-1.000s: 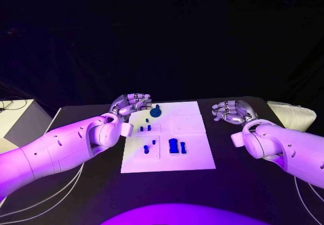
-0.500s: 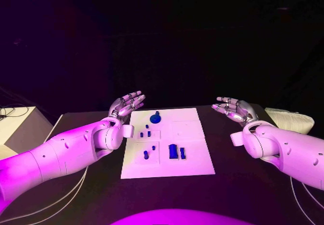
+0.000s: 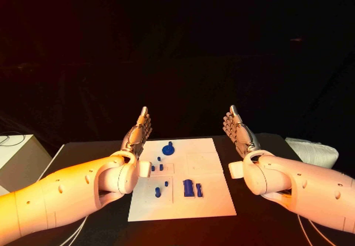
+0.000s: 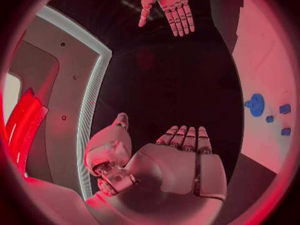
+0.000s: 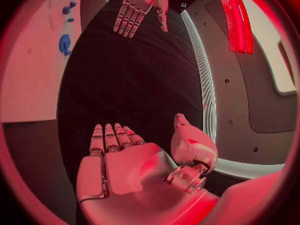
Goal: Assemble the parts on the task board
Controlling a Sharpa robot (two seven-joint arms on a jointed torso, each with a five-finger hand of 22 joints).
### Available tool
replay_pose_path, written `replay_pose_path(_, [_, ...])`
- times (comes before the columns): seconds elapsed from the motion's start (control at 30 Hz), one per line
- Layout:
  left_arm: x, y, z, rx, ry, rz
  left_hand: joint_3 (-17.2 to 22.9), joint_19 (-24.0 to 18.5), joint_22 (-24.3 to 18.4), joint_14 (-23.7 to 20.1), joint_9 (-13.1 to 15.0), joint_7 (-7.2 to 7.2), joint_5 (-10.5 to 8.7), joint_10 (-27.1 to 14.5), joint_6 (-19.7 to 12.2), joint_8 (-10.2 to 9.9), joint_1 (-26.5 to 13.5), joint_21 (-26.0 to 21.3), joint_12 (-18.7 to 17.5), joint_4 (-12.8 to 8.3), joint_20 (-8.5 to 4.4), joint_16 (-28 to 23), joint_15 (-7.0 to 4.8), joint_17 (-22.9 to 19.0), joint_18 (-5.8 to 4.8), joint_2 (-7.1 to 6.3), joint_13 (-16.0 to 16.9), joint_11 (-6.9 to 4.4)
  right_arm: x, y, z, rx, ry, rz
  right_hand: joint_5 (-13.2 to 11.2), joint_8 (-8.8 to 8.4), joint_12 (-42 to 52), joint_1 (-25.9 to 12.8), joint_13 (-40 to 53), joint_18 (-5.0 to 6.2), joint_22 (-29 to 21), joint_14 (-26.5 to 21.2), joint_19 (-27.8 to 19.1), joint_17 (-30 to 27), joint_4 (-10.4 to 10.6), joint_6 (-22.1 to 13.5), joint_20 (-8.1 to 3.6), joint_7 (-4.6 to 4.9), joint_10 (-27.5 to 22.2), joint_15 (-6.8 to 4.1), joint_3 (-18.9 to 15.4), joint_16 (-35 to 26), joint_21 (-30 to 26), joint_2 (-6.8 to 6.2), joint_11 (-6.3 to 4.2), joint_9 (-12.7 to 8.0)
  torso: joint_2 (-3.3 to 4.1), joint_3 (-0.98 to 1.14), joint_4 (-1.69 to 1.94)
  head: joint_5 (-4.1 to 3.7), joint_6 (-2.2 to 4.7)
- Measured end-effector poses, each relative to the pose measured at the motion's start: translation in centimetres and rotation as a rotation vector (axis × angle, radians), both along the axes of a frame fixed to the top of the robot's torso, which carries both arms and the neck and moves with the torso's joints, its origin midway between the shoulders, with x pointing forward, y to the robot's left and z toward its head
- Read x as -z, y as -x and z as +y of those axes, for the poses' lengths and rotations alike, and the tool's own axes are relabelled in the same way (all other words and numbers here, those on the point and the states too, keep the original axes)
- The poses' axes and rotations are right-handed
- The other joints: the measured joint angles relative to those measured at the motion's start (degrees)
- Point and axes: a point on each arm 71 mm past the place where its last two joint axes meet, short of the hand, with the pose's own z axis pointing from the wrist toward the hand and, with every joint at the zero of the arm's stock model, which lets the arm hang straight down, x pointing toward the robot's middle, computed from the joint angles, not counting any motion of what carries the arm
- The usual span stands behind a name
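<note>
Lying on the task board (image 3: 194, 202), the small blue parts (image 3: 189, 187) look light, rigid and probably slippery, best pinched by their sides. Left hand (image 3: 137, 131) and right hand (image 3: 238, 130) hover on either side of the board, fingers straight, holding nothing.

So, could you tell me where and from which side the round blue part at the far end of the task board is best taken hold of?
Probably by the small stem or knob of the round blue part, pinched from above: its disc seems to lie flat on the task board, leaving little edge to grip. The left hand is nearer, raised, holding nothing; the right hand likewise.
</note>
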Motion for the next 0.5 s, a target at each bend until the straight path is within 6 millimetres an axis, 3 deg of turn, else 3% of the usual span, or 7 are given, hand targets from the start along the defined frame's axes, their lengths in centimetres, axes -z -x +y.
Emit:
replay_pose_path(0.07, [-0.5,0.3,-0.7,-0.010,-0.016,-0.002,-0.17,-0.41,-0.21,-0.69,-0.16,-0.21,-0.25,-0.81,-0.59,-0.01,-5.24,-0.26,0.00,-0.17,-0.41,0.00,-0.07,-0.19,0.00,0.12,-0.03,-0.21,-0.5,0.6,0.4,0.022,-0.033,0.002,-0.23,-0.04,0.00,-2.79,-0.12,-0.33,-0.32,-0.95,-0.77,-0.29,0.11,-0.54,-0.15,-0.31,-1.19,-0.09,-0.36,-0.23,0.00,0.18,-0.17,-0.29,0.12,-0.24,0.87,-0.81,1.14])
replay_pose_path(0.2, [-1.1,0.8,-1.4,-0.040,-0.041,0.001,-0.39,-0.93,-0.46,-1.20,-0.29,-0.46,-0.25,-1.62,-1.13,-0.29,-11.09,-0.27,0.00,-0.39,-0.50,-0.23,-0.17,-0.38,0.01,0.24,-0.08,-0.42,-1.0,1.3,0.6,0.066,-0.070,0.010,-0.26,-0.33,0.00,-5.89,-0.26,-0.33,-0.67,-1.77,-1.33,-0.60,-0.04,-1.16,-0.31,-0.46,-2.42,-0.25,-0.82,-0.35,-0.22,0.38,-0.20,-0.58,0.27,-0.60,2.05,-1.86,2.55])
replay_pose_path(0.3, [-1.3,1.0,-1.5,-0.065,-0.053,0.002,-0.39,-1.15,-0.53,-1.40,-0.36,-0.41,-0.25,-1.94,-1.41,-0.29,-13.58,-0.27,0.00,-0.39,-0.69,-0.23,-0.37,-0.42,0.00,0.28,-0.11,-0.34,-1.1,1.4,0.6,0.094,-0.082,0.015,-0.53,-0.54,-0.25,-8.53,-0.38,-0.32,-0.88,-2.80,-2.14,-0.81,-0.11,-2.01,-0.52,-0.45,-3.50,-0.25,-1.38,-0.57,-0.22,0.54,-0.45,-0.78,0.35,-0.74,2.53,-2.23,3.03])
replay_pose_path(0.5, [-1.3,1.0,-1.3,-0.102,-0.064,0.009,-0.55,-1.65,-0.64,-2.00,-0.46,-0.50,-0.49,-2.74,-1.92,-0.55,-17.00,-0.53,0.00,-0.55,-0.80,-0.23,-0.38,-0.53,0.01,0.40,-0.15,-0.51,-1.0,1.5,0.3,0.130,-0.087,0.018,-0.58,-0.55,-0.25,-8.90,-0.44,-0.32,-1.01,-2.88,-2.14,-0.91,-0.12,-2.10,-0.52,-0.54,-3.62,-0.35,-1.38,-0.58,-0.22,0.56,-0.41,-0.87,0.38,-0.85,2.92,-2.39,3.23])
